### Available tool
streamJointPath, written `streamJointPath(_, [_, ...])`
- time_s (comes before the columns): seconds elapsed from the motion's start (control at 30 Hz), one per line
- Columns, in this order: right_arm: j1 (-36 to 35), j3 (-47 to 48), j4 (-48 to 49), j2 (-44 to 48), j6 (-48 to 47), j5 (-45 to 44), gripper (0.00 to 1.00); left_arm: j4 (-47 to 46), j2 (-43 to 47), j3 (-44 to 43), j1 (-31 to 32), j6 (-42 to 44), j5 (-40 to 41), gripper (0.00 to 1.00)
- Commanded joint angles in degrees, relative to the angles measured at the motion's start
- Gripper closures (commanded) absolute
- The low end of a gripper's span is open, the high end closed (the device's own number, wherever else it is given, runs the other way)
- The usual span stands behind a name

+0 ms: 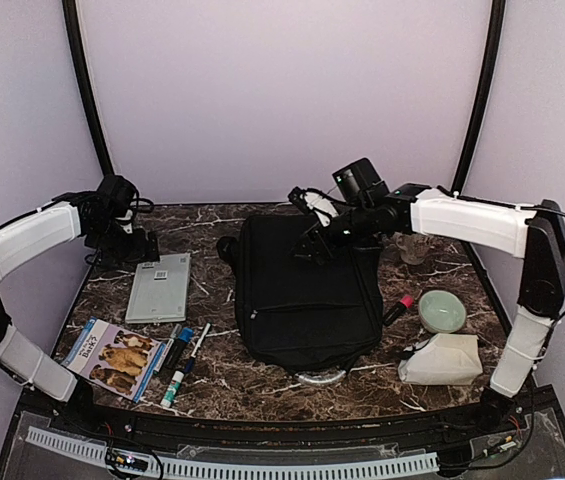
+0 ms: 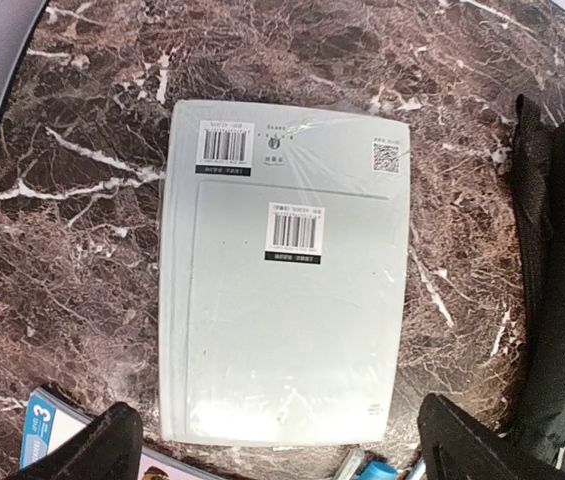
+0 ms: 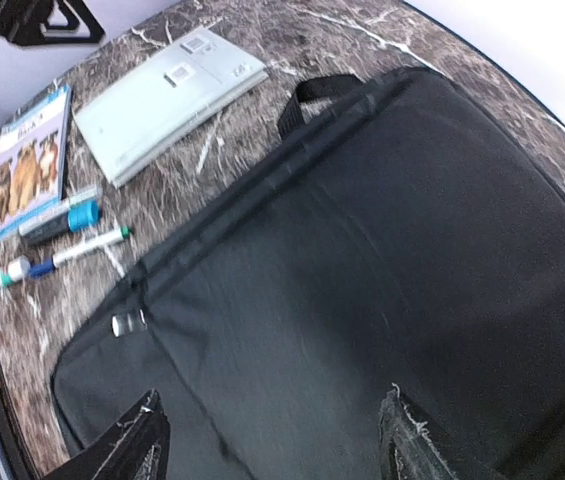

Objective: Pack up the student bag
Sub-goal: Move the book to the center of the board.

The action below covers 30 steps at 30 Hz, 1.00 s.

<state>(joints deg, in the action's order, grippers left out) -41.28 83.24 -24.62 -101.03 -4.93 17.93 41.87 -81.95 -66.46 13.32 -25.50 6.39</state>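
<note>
On a veined marble table (image 1: 212, 300) between lilac walls (image 1: 282, 100), the student bag (image 1: 307, 290)

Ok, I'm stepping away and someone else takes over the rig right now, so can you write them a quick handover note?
Grippers: the left gripper has its fingers open and empty, hovering over the grey packet. The right gripper has its fingers open and empty, above the far part of the student bag.
Bag: lies flat mid-table and looks zipped shut.
Done: nothing visibly packed.
Left: open the bag, then load the grey packet, dog booklet and markers on its left, and the green bowl and beige pouch on its right.
</note>
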Motion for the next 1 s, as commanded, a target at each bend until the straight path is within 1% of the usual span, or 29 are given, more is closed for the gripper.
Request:
streamJointPath(0.0, [-3.39,10.47,3.72,-7.02,8.87,-1.29,0.28,-3.41,-2.49,1.52,-3.28,2.22,-3.27,0.01])
streamJointPath(0.2, [-6.61,17.37,9.15,-16.34,16.91,5.04,0.3,-7.84,-5.11,2.7,-9.5,3.84,-8.73,0.03])
streamJointPath(0.33, [-8.23,21.95,10.53,-21.92,19.94,5.29,0.31,-8.91,-7.57,1.93,-11.76,4.76,-13.01,0.04])
streamJointPath(0.5, [-8.51,27.49,10.76,-28.21,24.31,4.18,0.28,-9.02,-12.02,-0.32,-13.43,6.08,-14.03,0.07])
streamJointPath(0.67, [-8.54,29.85,13.06,-33.17,28.9,6.81,0.28,-9.35,-16.94,-1.56,-14.38,6.62,-14.44,0.12])
streamJointPath(0.8, [-8.71,32.39,13.75,-37.08,33.53,7.19,0.28,-9.99,-19.15,-1.17,-14.59,6.58,-13.73,0.13])
streamJointPath(0.97, [-9.44,34.23,14.67,-40.02,35.41,6.9,0.28,-9.99,-20.28,-0.68,-14.68,7.24,-12.96,0.13])
